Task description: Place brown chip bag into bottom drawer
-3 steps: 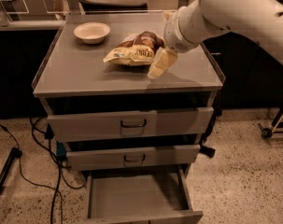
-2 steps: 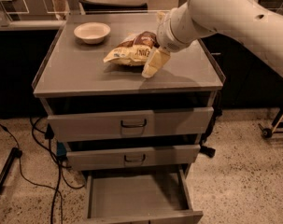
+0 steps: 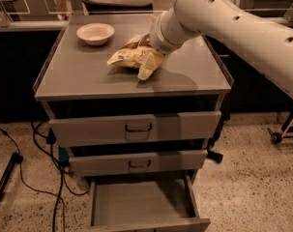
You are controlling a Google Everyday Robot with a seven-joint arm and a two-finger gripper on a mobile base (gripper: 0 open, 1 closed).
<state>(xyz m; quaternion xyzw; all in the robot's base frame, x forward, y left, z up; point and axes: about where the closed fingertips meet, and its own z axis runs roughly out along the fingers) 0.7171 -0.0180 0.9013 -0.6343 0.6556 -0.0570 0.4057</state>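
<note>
The gripper (image 3: 149, 65) has swung left onto the right end of the brown chip bag (image 3: 123, 57), which still lies on the cabinet top (image 3: 83, 77), and whether it grips yet I cannot tell, so the open bottom drawer (image 3: 141, 203) waits.

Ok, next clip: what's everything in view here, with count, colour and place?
brown chip bag: one, cream-yellow and brown, on the cabinet top, right of the bowl
bowl: one, cream, back left of the top
cabinet: one, grey, centre
top drawer: one, grey, shut
middle drawer: one, grey, shut
bottom drawer: one, grey, pulled open
cables: several, black, floor at left
arm: one, white, from the right
pincer: one, cream, at the bag's right end
</note>
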